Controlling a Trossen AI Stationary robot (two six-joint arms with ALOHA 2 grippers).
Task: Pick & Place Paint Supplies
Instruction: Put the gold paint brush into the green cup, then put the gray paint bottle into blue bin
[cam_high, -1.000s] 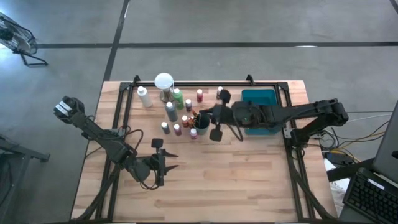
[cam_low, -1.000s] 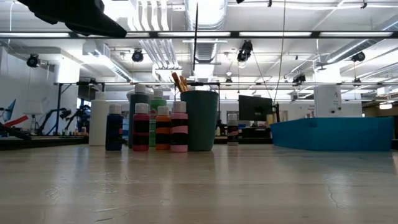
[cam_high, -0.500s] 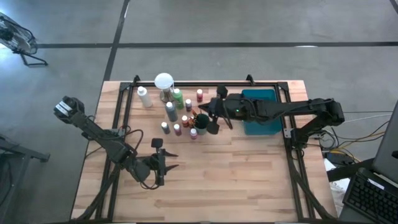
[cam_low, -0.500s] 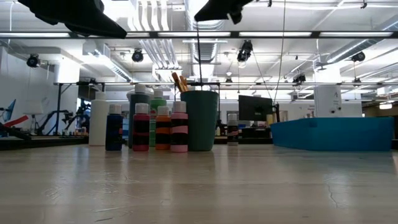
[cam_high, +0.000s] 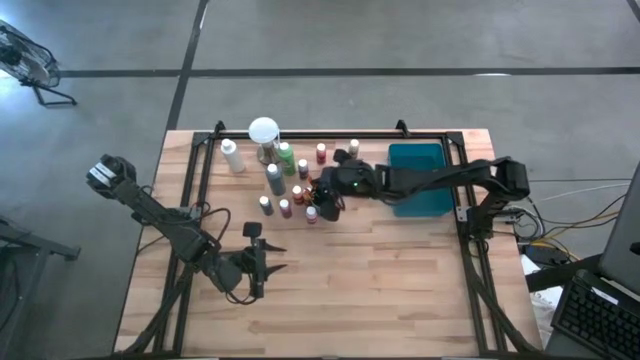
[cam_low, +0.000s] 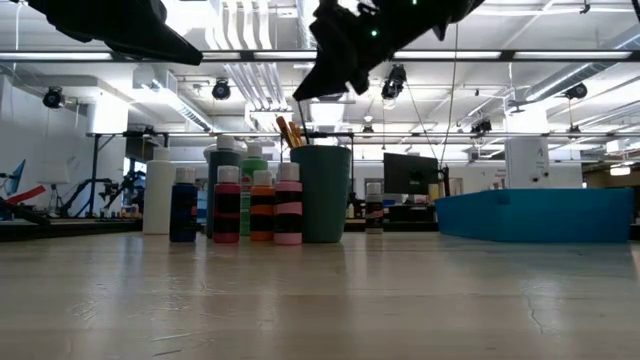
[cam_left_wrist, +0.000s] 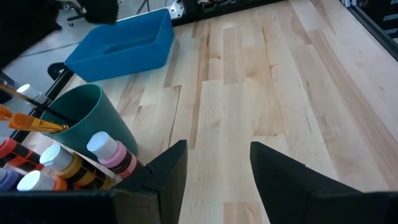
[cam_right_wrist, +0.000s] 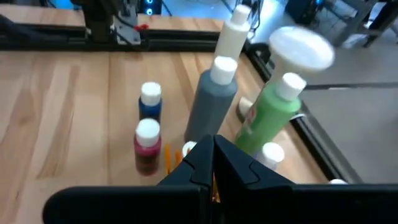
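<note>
Closely packed paint bottles (cam_high: 285, 190) stand beside the cup (cam_low: 321, 193).

Overhead, table-level, two wrist views

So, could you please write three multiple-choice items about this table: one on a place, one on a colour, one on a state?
1. Where is the right gripper?
A. over the teal cup
B. inside the blue tray
C. at the table's near edge

2. What colour is the tall bottle beside the grey bottle?
A. yellow
B. green
C. black

3. How are the right gripper's fingers?
A. wide open
B. shut
C. holding a bottle

Answers: 1 A, high view shows it above the cup; 2 B, right wrist view shows green; 3 B, fingers are closed on a thin brush.
</note>
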